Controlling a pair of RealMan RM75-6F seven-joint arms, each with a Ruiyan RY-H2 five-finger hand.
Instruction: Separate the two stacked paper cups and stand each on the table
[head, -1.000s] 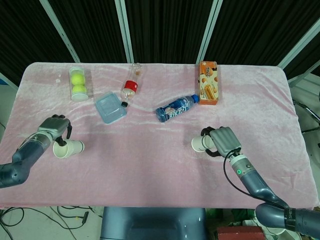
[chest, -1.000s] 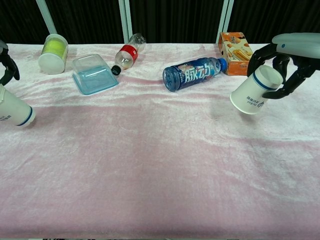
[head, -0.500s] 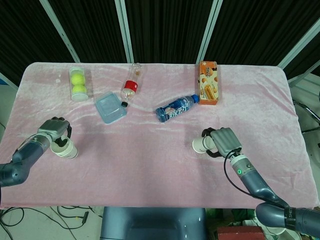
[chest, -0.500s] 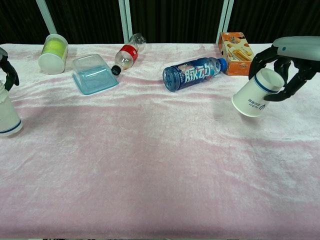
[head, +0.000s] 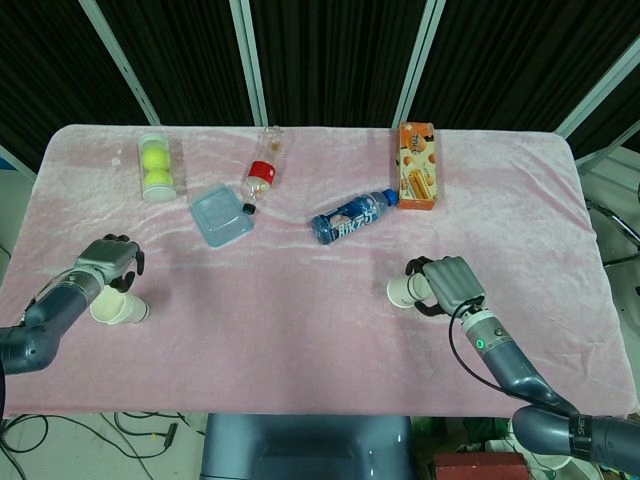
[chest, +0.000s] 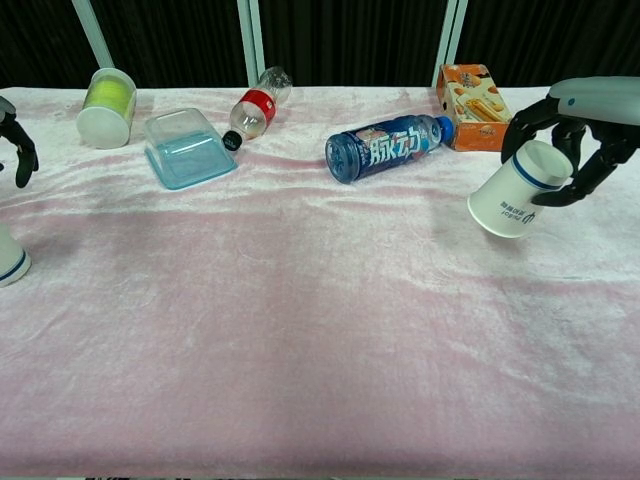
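Chest view — right hand (chest: 590, 140) grips tilted paper cup (chest: 520, 190), blue bottle (chest: 385, 147) near.

Across the pink surface (head: 300, 330) lie a tennis-ball tube (head: 157, 167), clear lid (head: 221, 216), two bottles — red-labelled (head: 260, 180), blue (head: 352, 217) — and an orange box (head: 417, 165).

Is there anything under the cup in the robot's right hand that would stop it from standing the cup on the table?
Nothing visible. The right hand holds its paper cup tilted over bare pink cloth; the blue bottle lies off to one side.
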